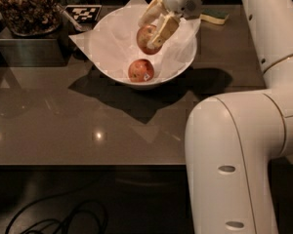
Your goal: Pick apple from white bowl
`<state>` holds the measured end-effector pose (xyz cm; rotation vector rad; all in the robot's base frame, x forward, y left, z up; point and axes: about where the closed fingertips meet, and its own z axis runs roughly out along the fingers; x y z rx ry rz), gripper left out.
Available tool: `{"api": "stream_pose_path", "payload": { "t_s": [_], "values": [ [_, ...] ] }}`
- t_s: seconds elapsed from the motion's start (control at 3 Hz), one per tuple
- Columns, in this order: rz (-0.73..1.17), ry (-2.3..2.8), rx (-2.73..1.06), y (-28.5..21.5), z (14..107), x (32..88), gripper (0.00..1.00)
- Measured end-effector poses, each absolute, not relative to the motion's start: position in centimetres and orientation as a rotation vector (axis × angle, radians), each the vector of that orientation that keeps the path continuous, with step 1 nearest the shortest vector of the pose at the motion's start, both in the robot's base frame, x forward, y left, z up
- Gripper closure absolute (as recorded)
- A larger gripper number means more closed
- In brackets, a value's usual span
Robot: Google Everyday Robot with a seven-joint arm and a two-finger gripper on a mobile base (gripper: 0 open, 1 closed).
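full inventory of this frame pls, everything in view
apple: 1, red-orange, gripped in the tool, over the bowl
sticker apple: 1, red, white sticker, bowl bottom
white bowl: 1, white, paper-lined, table back
table: 1, glossy brown, centre
container: 1, holds brown pieces, back left
checkered marker: 1, black-white, left of the bowl
yellow pad: 1, back right
cables: dark, count unclear, floor lower left
arm: 1, white, right side
tool: 1, beige fingers, shut on apple
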<state>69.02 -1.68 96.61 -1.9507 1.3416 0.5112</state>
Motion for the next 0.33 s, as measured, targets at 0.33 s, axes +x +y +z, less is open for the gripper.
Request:
{"api": "stream_pose_path", "payload": {
  "t_s": [0.33],
  "values": [
    [0.498, 1.299, -1.915, -1.99, 99.42, 68.38, 1.00]
  ]
}}
